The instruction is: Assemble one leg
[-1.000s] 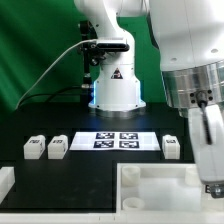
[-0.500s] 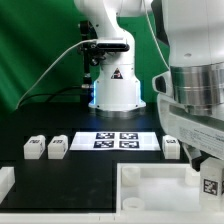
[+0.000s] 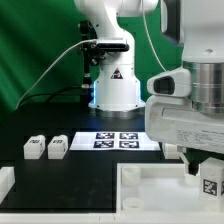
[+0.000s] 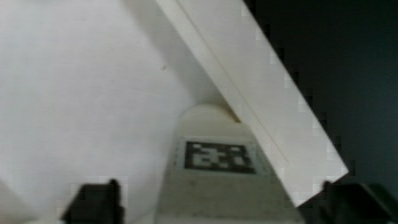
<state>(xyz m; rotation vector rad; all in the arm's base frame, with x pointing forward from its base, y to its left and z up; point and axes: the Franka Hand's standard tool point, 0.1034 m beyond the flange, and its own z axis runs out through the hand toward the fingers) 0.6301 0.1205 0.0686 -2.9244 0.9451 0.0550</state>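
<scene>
With the leg point(image 4: 217, 160) between open jaws, your gripper point(image 3: 203, 172) risks jamming it crooked against the tray-like part point(image 3: 150, 185).

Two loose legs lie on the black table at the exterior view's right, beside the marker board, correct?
Not quite: the two loose legs lie at the exterior view's left of the marker board, not its right. The exterior view shows it; the rest holds.
</scene>
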